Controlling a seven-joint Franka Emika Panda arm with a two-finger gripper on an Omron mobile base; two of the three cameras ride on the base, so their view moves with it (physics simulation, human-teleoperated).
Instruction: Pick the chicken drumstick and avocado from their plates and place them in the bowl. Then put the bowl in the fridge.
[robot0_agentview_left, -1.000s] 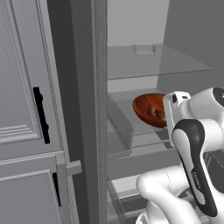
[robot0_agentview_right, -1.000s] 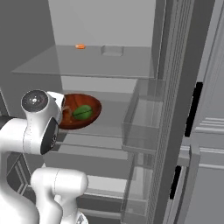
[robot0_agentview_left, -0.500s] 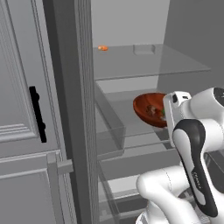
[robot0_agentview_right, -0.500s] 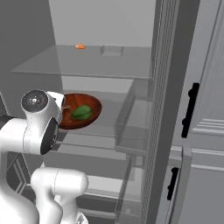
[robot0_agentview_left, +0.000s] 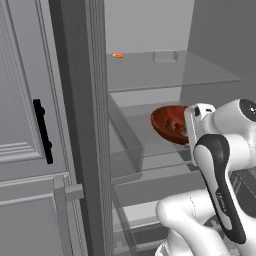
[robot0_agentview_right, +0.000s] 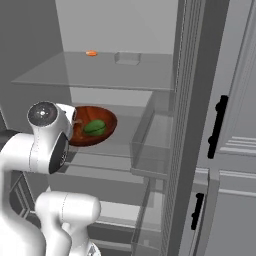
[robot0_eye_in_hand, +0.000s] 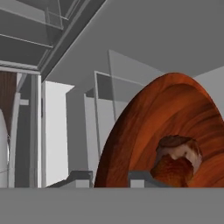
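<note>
Step in hand, as judged: setting the loaded bowl (robot0_agentview_right: 92, 127) on a glass shelf (robot0_agentview_right: 100, 72) level inside the fridge (robot0_agentview_left: 150, 100) and letting go.

Bowl sits at mid height in the open fridge, below the upper glass shelf and beside a clear door-side bin (robot0_agentview_right: 152, 145). Avocado (robot0_agentview_right: 94, 126) lies inside it, green and clearly visible in the right base view. Chicken drumstick (robot0_eye_in_hand: 175, 159) also lies inside, reddish-brown, near the bowl's inner wall in the hand view. Whether the bowl's base already touches the shelf under it: cannot tell.

Tool (robot0_eye_in_hand: 109, 177): two dark tips rise at the bottom of the hand view, one on each side of the bowl's rim, so it appears to be pinching the rim. Contact itself is hidden under the lower edge, so this is a judgement.

To do it well:
- Keep the bowl level; both items are loose and could roll out if it tilts.
- Confirm the base is fully supported on the shelf before releasing.
- Release the rim without dragging it sideways.
- Back straight out, clear of the bin and the door (robot0_agentview_left: 30, 125) edge.

A small orange item (robot0_agentview_left: 117, 55) rests on the upper shelf, well apart.
</note>
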